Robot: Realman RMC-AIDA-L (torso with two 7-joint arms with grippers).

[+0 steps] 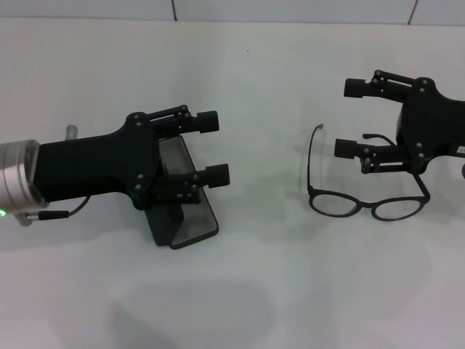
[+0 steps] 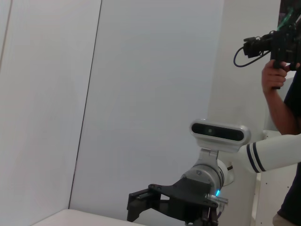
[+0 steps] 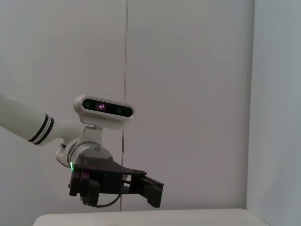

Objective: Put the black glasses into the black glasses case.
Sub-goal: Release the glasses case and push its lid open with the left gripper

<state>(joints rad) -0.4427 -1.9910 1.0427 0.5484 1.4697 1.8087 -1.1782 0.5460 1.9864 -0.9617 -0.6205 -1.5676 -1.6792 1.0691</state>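
Your left gripper (image 1: 215, 148) hangs over the black glasses case (image 1: 190, 218) with its jaws spread wide and nothing between them — the case lies on the white surface (image 1: 254, 291) directly beneath the gripper body, with only its near end and a strip of its far side showing past the black housing. From the head view you cannot tell for certain whether the case is open or closed.

Your right gripper (image 1: 356, 118) is also spread wide and holds nothing. The black glasses (image 1: 367, 206) sit on the surface just beside and below its lower jaw, lenses toward the near edge, temple arms unfolded. One temple runs up past the open side of the jaws, a little clear of the tips; the other passes under the gripper body, and you cannot tell whether it touches.

In each wrist view you see the opposite gripper (image 2: 141, 203) (image 3: 153, 188) against a pale wall, and in the left one also a person holding up a black device.
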